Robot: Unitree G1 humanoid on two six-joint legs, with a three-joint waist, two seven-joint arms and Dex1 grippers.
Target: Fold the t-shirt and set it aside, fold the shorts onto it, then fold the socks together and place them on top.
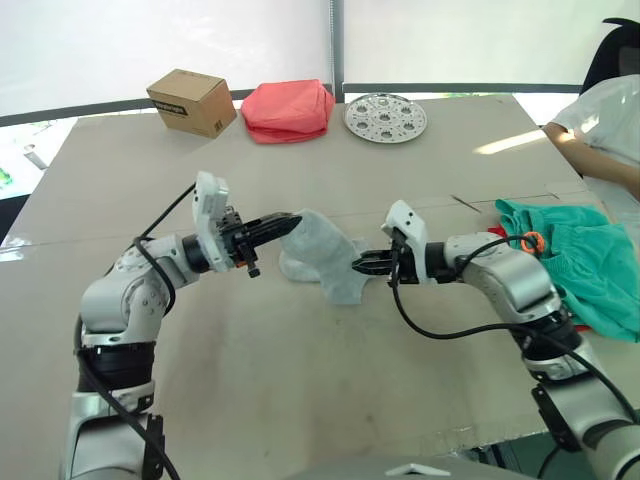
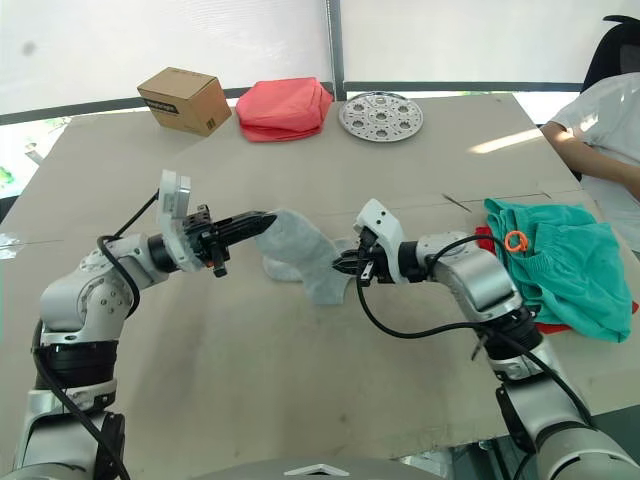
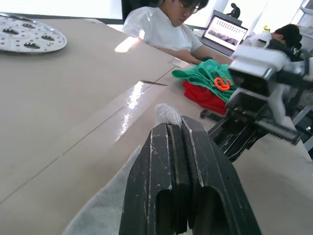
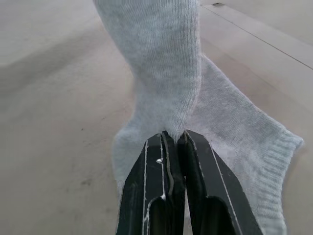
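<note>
The light grey socks (image 1: 328, 256) hang stretched between my two grippers above the middle of the table (image 1: 300, 390), with a lower part resting on it. My left gripper (image 1: 291, 222) is shut on the socks' upper left end. My right gripper (image 1: 362, 266) is shut on the right edge partway along, and in the right wrist view the knit fabric (image 4: 161, 63) rises straight from its pinched fingers (image 4: 151, 166). At the right of the table the teal shorts (image 1: 585, 255) with an orange drawstring loop (image 1: 532, 241) lie on the folded red t-shirt (image 3: 205, 98), of which just an edge shows.
Along the far edge stand a cardboard box (image 1: 190, 101), a folded salmon-pink cloth bundle (image 1: 288, 110) and a round perforated metal plate (image 1: 385, 117). A person in a white shirt (image 1: 612, 115) sits at the far right corner, with a laptop (image 3: 224, 32) nearby.
</note>
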